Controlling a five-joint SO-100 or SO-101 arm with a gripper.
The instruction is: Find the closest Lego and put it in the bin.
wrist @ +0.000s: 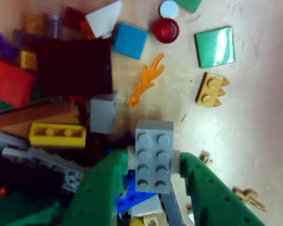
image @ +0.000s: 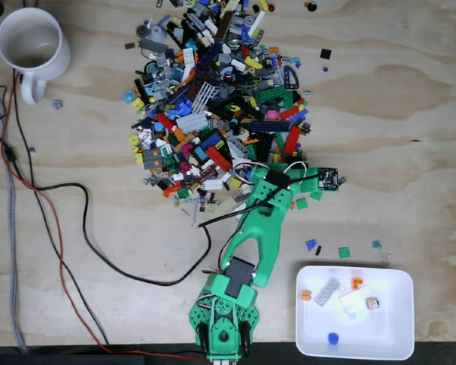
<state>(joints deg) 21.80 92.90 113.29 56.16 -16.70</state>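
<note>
A grey brick (wrist: 154,157) is clamped between the green gripper (wrist: 153,188) at the pile's (image: 213,99) near edge (a convenient reach); the white bin (image: 355,346) is set beside the arm's base.

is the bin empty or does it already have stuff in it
Not empty. The bin holds several small pieces: a grey plate, two orange bits, a blue stud and a pale piece.
</note>
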